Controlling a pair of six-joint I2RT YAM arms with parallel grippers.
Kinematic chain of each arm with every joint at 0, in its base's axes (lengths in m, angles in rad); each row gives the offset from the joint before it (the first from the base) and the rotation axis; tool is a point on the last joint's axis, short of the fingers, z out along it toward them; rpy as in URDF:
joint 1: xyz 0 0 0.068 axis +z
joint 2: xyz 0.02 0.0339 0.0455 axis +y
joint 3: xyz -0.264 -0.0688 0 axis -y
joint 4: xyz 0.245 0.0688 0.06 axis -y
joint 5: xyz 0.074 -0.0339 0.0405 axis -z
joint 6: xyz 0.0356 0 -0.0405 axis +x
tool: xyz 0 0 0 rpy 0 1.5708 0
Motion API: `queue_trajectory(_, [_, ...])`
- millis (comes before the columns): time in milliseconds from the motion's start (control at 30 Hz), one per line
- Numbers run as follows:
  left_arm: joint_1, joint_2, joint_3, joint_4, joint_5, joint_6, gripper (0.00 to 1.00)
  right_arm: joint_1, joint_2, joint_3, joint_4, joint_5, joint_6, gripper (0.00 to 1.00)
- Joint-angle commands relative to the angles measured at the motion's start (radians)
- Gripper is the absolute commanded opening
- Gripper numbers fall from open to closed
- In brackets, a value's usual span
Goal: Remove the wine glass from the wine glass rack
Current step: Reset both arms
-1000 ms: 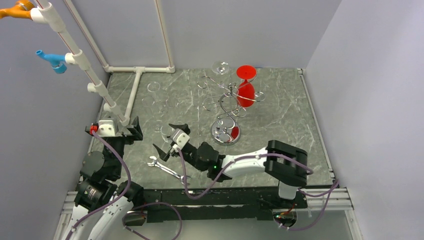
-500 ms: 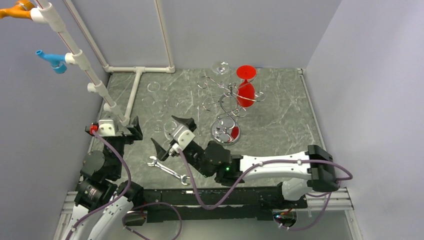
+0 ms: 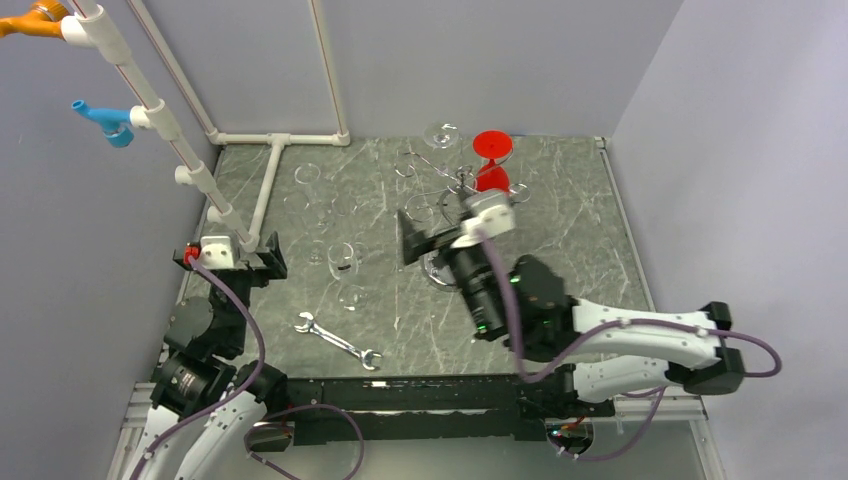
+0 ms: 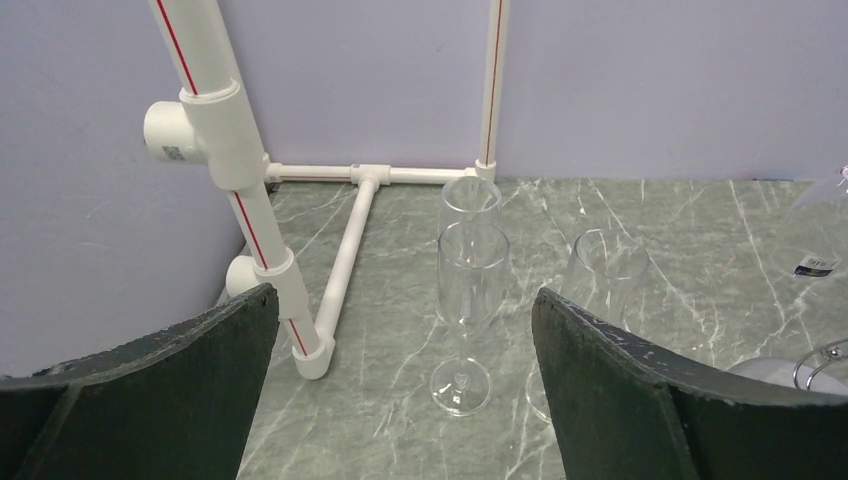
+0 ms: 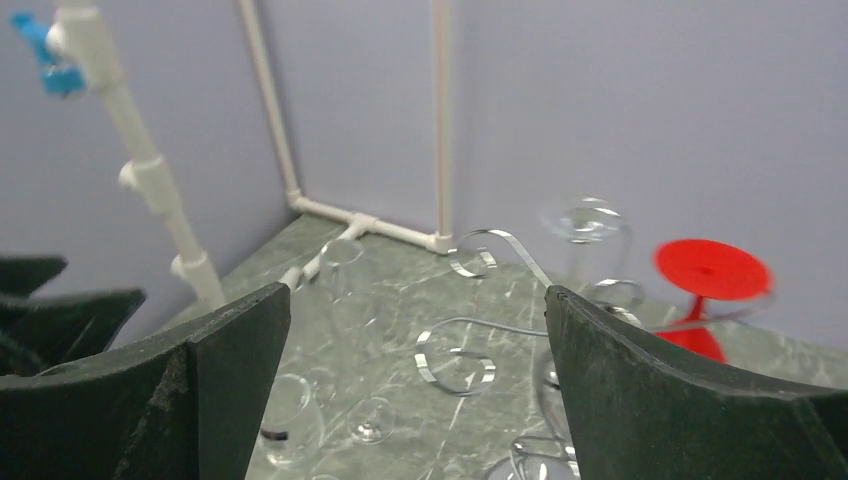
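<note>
The wine glass rack (image 3: 420, 168) is a chrome wire stand at the back middle of the table. Its round base is partly hidden behind my right arm. A red wine glass (image 3: 491, 160) hangs upside down from one arm, and a clear wine glass (image 3: 441, 135) hangs beside it. My right gripper (image 3: 440, 238) stands open just in front of the rack, holding nothing. In the right wrist view, curled rack arms (image 5: 422, 364) lie ahead of the open right gripper (image 5: 417, 292), with the red glass foot (image 5: 712, 270) off to the right. My left gripper (image 3: 270, 258) is open at the left.
Several clear glasses (image 3: 343, 258) stand on the table's left half; a flute (image 4: 468, 285) stands ahead of the left gripper (image 4: 405, 300). A silver wrench (image 3: 338, 340) lies near the front edge. A white pipe frame (image 3: 262, 195) runs along the left and back. Walls close three sides.
My right arm has swung from the clear glasses at left centre to the right and back, up to the rack, staying open. The left arm has not moved.
</note>
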Motion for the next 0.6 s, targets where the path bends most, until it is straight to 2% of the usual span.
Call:
queue_trajectory(0, [0.004, 0.021, 0.005, 0.023, -0.005, -0.002, 0.99, -0.042, -0.143, -0.011, -0.097, 0.133, 0.067, 1.00])
queue_trajectory(100, [0.004, 0.029, 0.004, 0.023, -0.004, -0.003, 0.99, -0.063, -0.192, -0.018, -0.173, 0.158, 0.079, 1.00])
queue_trajectory(300, [0.004, 0.058, 0.006, 0.020, 0.005, -0.006, 0.99, -0.069, -0.292, -0.093, -0.162, 0.260, 0.028, 1.00])
queue_trajectory(433, [0.004, 0.074, 0.004, 0.019, 0.013, -0.006, 0.99, -0.090, -0.353, -0.077, -0.361, 0.337, 0.146, 1.00])
queue_trajectory(567, [0.004, 0.091, 0.009, 0.017, 0.023, -0.007, 0.99, -0.131, -0.428, -0.057, -0.593, 0.328, 0.324, 1.00])
